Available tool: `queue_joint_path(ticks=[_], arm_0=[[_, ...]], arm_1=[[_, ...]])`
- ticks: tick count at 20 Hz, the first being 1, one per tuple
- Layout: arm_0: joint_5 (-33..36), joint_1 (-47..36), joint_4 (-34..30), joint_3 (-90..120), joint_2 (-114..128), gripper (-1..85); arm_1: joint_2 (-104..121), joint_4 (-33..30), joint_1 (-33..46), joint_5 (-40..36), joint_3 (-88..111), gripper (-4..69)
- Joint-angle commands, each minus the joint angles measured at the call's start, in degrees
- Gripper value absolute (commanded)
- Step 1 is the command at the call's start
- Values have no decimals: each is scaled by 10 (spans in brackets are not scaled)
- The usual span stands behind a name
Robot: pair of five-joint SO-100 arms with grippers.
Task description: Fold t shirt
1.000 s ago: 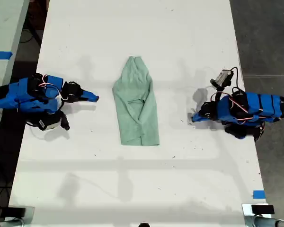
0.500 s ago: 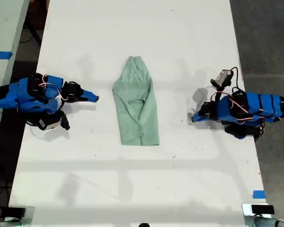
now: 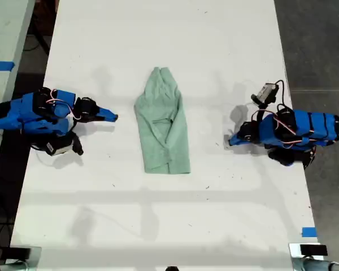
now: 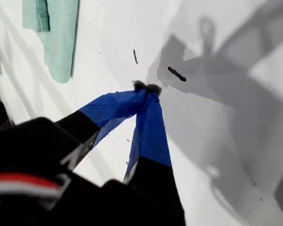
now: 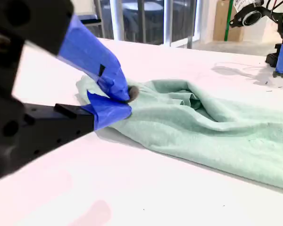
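Seeing a small pale mint-green soft fabric t shirt (image 3: 164, 130) lying flat in the middle of the long white table (image 3: 158, 226), narrow end pointing to the exterior view's top, wider end to its bottom, already bunched lengthwise into a slim strip with creases along the centre; judging this a narrow, part-folded bundle, possibly with one end yet to go over the other, though hard to be sure; holding my first gripper (image 3: 231, 140) low over bare tabletop at the exterior view's right, well apart from the cloth, fingers pinched together tip to tip on nothing (image 4: 147, 87); holding my second gripper (image 3: 113, 117) at the exterior view's left, likewise apart from the garment, fingers clenched and empty (image 5: 125, 96), despite seeming to overlap the fabric (image 5: 217, 127) along its own camera's line of sight; probably parked either side to leave the shirt undisturbed and reachable from both flanks; no box, bin, tray or other container anywhere in view, so nothing held inside anything.
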Motion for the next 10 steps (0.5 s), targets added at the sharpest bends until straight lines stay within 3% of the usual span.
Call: queue_joint_path(ticks=[1, 10], arm_0=[[-11, -3, 4, 5, 4, -2], [-11, -3, 5, 5, 4, -2]], arm_1=[[3, -12, -4, 5, 4, -25], [3, -19, -1, -3, 9, -25]])
